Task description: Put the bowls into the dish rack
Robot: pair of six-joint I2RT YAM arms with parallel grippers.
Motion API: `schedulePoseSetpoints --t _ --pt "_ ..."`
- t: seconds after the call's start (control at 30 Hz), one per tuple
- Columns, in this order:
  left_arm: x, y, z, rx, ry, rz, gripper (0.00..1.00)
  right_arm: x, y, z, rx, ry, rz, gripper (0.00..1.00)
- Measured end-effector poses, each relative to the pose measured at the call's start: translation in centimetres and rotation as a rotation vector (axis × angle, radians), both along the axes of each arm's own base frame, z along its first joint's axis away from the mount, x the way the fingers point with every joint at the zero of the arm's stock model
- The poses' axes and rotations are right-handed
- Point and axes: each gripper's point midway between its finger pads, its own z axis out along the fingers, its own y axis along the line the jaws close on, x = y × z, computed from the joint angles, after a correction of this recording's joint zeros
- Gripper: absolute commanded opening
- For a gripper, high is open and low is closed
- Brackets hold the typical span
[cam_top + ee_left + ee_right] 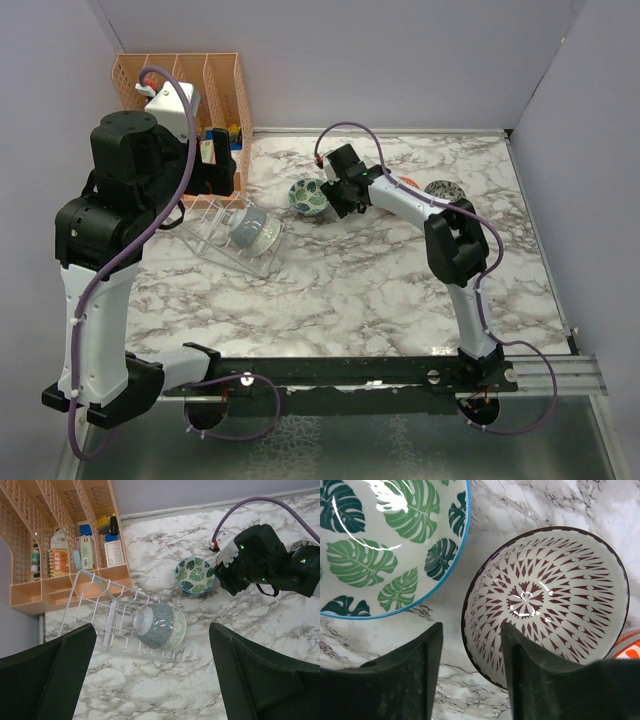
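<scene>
1. Near the middle of the bench's far edge, the right gripper (471,632) hangs spread, its fingers straddling the rim of the maroon-patterned bowl (545,605). The leaf-patterned bowl (380,540) sits just beside it, so the outer finger could nudge that bowl on opening wider.
2. A rim pinch on glossy ceramic may slip, or let the bowl swing once lifted.
3. An orange bowl (629,647) seems to touch the maroon one, though the view crops it, and it might get dragged.
4. Toward the far-left corner, the dish rack (85,595), pale and thin-pronged, sits askew and holds a speckled bowl (160,626) on its side. It looks light enough to slide.
5. The left gripper (152,635) hovers spread and empty above the rack.
</scene>
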Motion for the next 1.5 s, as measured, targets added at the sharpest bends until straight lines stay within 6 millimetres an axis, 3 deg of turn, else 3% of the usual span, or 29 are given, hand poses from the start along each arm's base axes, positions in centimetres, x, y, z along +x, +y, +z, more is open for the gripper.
schedulePoseSetpoints --t 0.13,0.47,0.6,0.67,0.8,1.0,1.1,1.23,1.33,1.5 --pt "0.2 0.0 -0.1 0.003 0.005 0.004 0.99 0.3 -0.2 -0.1 -0.014 -0.011 -0.003 0.16" --pt "0.4 -0.1 -0.3 0.005 0.009 0.004 0.99 0.7 -0.6 1.6 -0.002 -0.052 -0.065 0.01" --pt "0.4 -0.1 -0.2 0.004 0.009 0.003 0.99 0.1 -0.1 4.5 0.076 -0.057 -0.086 0.01" --pt "0.3 -0.1 -0.1 0.003 0.006 0.002 0.99 -0.4 0.5 6.6 0.141 -0.064 -0.090 0.01" --pt "0.1 -0.3 0.5 -0.009 -0.011 -0.015 0.99 -1.4 2.3 13.3 0.350 -0.099 -0.110 0.01" --pt "-0.4 -0.6 2.0 -0.030 -0.048 -0.038 0.99 -5.0 6.6 26.1 0.904 -0.137 -0.066 0.01" --pt "-0.7 -0.6 3.0 -0.042 -0.078 -0.043 0.99 -7.7 8.8 30.3 1.206 -0.101 -0.019 0.02" --pt "-1.1 -0.5 4.1 -0.054 -0.110 -0.047 0.99 -9.6 12.8 31.3 1.466 0.002 0.026 0.03" --pt "-1.2 -0.6 4.5 -0.059 -0.123 -0.052 0.99 -10.8 17.5 29.4 1.612 0.141 0.050 0.03" --pt "-1.5 -0.5 4.6 -0.061 -0.128 -0.055 0.99 -12.3 21.8 26.6 1.771 0.306 0.038 0.03"
